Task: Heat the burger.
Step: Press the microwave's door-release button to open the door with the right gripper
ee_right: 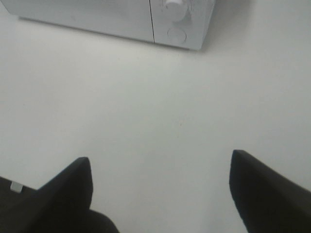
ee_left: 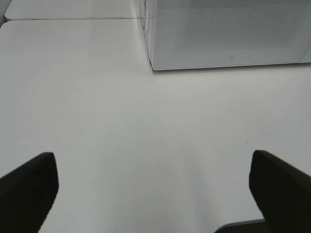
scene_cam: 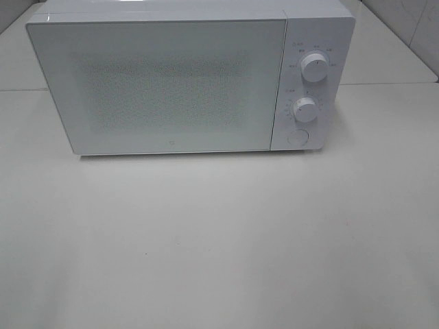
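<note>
Burger out of view; microwave (scene_cam: 171, 82) sits shut on table (scene_cam: 219, 240).

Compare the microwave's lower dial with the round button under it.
The lower dial stands out from the front of the microwave; the round button lies nearly flat in it. The lower dial has small markings around it; the round button has none. Both are white, round and set beside the closed door.

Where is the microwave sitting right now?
The microwave stands at the far side of the white table in the high view, door shut, its control knobs on the right end.
</note>
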Robot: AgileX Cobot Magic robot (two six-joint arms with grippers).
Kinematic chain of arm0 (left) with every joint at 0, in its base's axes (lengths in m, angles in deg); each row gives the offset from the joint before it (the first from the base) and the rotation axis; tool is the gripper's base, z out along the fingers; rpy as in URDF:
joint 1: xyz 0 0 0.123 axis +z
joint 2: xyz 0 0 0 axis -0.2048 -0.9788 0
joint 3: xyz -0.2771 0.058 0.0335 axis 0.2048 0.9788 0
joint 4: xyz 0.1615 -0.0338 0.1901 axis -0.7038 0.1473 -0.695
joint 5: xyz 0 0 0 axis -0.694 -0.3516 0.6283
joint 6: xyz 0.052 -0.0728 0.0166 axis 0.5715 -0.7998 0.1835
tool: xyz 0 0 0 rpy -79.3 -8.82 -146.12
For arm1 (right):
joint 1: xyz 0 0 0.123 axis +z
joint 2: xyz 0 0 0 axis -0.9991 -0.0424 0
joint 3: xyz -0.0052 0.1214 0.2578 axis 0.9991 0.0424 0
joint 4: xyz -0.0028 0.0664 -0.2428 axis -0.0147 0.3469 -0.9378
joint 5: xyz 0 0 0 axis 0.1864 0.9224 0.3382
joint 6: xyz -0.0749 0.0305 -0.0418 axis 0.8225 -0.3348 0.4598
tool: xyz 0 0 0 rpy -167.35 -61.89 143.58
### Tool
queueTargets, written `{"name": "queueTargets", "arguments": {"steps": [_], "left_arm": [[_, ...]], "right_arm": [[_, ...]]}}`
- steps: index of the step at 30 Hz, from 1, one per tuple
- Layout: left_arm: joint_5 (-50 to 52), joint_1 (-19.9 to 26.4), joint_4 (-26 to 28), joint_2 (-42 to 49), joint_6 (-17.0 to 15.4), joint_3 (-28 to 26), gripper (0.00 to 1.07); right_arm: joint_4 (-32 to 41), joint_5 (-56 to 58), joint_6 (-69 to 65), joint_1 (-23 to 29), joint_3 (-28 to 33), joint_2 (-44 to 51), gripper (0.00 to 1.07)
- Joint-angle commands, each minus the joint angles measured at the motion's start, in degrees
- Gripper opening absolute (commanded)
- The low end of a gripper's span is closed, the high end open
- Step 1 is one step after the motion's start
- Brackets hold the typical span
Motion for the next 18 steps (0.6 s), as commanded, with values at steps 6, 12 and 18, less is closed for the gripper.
{"name": "queueTargets", "arguments": {"steps": [6,12,18], "left_arm": [[0.86,0.23,0.06,0.86,0.17,-0.06,1.0],[0.86,0.23,0.06,0.86,0.17,-0.06,1.0],[0.86,0.23,0.06,0.86,0.17,-0.06,1.0]], "right_arm": [[-0.4,1.32,2.06,-10.43,4.7,14.15,0.79],[0.0,2.86,1.43,-16.16,7.73,22.8,0.82],[0.0,3.72,1.03,-18.85,8.48,27.22,0.78]]}}
